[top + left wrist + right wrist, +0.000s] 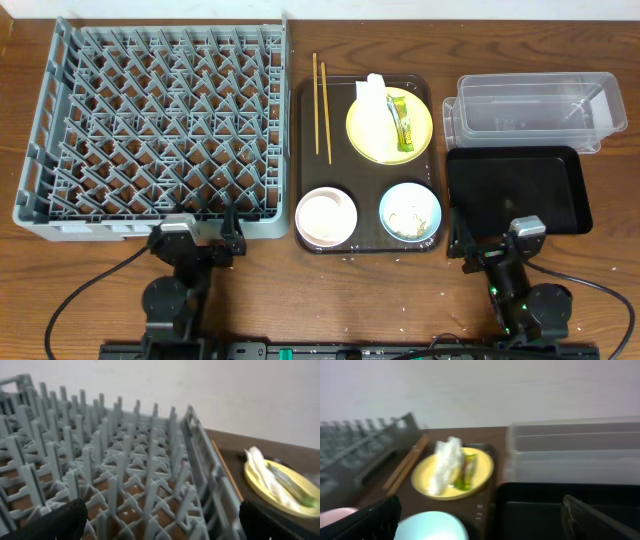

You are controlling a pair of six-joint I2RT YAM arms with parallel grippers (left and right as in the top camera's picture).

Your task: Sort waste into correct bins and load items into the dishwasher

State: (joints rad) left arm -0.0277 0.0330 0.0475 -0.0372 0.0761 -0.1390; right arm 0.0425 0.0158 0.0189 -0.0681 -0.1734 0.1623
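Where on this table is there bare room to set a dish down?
Free: the grey rack, the black tray and clear tub, and table wood between the brown tray and the near edge. Crowded: the brown tray, with yellow plate, cream bowl, blue bowl and chopsticks.

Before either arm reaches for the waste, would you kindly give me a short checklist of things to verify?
1. Is the left gripper open and empty: ok.
2. Is the right gripper open and empty: ok.
3. Do the napkin and green wrapper lie exposed on the yellow plate: ok.
4. Are the clear tub and black tray unobstructed from above: ok.
5. Is the dish rack free for dishes: ok, nothing loaded.
6. Are the food scraps confined to the light blue bowl: cannot tell; specks elsewhere are too small to identify.
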